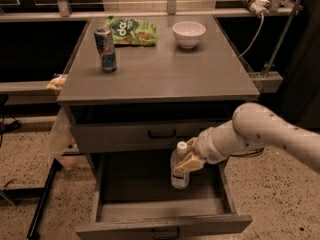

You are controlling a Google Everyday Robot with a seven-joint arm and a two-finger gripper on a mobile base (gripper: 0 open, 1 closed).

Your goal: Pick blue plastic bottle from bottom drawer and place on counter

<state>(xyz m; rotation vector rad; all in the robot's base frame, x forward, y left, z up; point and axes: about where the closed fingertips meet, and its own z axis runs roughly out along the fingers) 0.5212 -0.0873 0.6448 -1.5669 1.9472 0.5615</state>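
The blue plastic bottle (179,166) is clear with a white cap and stands upright, held above the floor of the open bottom drawer (160,221). My gripper (187,161) comes in from the right on a thick white arm and is shut on the bottle's middle. The bottle's cap is level with the closed upper drawer's front. The counter (165,71) is the grey cabinet top above.
On the counter stand a blue-red drink can (105,49) at the left, a green snack bag (131,31) at the back and a white bowl (188,34) at the back right. The closed upper drawer (150,134) juts over the bottom drawer's rear.
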